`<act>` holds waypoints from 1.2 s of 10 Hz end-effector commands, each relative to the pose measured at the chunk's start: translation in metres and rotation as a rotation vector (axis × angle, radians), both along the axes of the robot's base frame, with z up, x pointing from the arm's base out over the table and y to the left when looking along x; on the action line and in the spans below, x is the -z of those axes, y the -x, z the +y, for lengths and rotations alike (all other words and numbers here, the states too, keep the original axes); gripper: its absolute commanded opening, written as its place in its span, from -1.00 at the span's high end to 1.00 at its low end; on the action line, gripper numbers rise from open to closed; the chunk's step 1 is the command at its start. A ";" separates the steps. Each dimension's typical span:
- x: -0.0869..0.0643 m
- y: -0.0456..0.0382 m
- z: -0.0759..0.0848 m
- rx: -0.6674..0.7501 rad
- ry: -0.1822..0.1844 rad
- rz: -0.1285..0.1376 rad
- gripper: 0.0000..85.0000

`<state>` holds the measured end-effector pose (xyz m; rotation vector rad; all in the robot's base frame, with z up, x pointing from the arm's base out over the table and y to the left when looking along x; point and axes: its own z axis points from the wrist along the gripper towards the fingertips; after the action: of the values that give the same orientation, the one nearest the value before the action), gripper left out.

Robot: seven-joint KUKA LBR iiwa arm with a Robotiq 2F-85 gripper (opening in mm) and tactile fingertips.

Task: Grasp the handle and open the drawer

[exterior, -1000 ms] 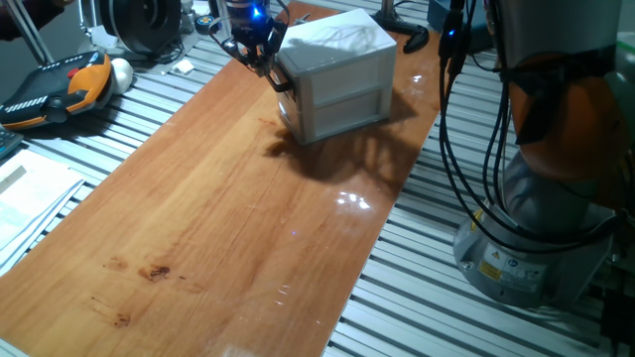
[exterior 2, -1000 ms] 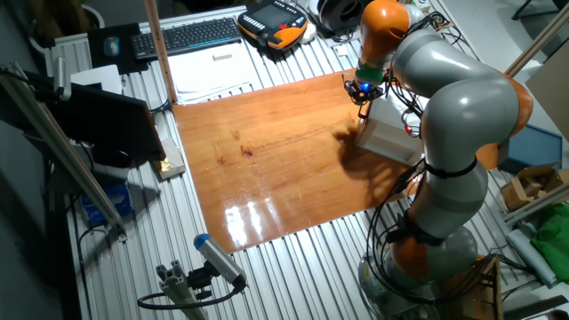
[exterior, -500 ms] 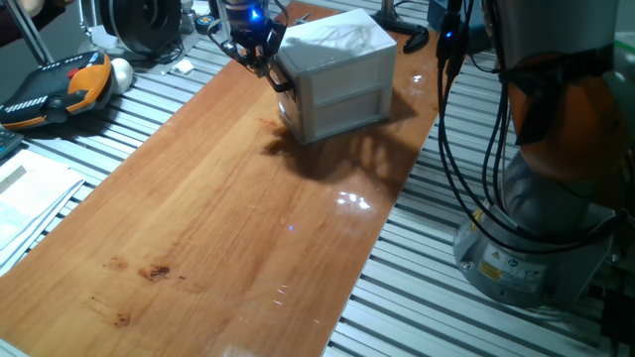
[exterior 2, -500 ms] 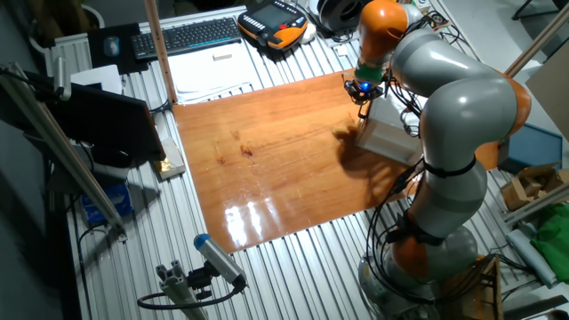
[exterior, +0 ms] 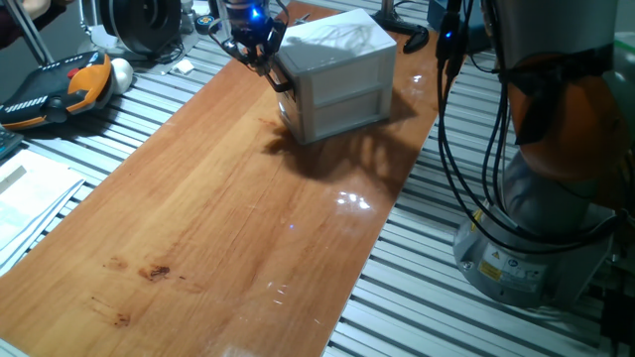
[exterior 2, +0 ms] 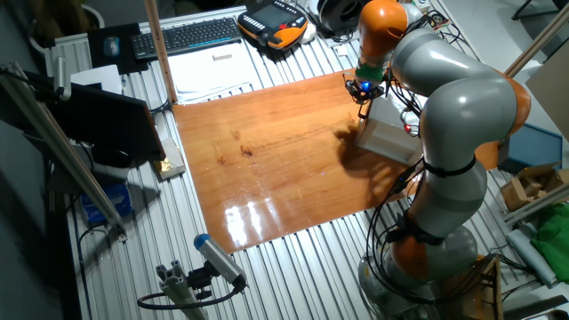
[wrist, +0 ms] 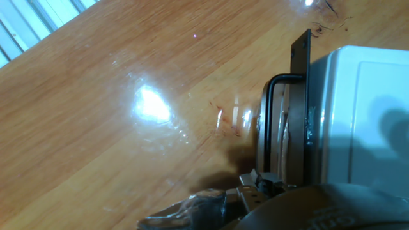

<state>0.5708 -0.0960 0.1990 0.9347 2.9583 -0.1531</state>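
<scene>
At the far end of the wooden board (exterior: 228, 198) stands the white box (exterior: 337, 74), and my gripper (exterior: 260, 61) hangs at its left corner. No writing is legible anywhere. Against the box's side, the handle (wrist: 268, 121) shows as a thin black U-shaped bar on the drawer (wrist: 297, 121), which sits flush. My fingers are clamped shut.

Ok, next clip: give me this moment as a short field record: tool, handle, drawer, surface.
tool: at the white box's upper left corner; shut
handle: black bar standing off the box face, close beside the tool in the hand view; contact unclear
drawer: no gap visible, looks closed
surface: wooden board on slatted table
</scene>
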 end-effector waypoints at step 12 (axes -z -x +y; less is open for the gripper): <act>0.012 -0.0107 -0.012 0.019 0.027 -0.016 0.22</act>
<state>0.5815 -0.1075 0.1865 0.9558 2.9258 -0.1860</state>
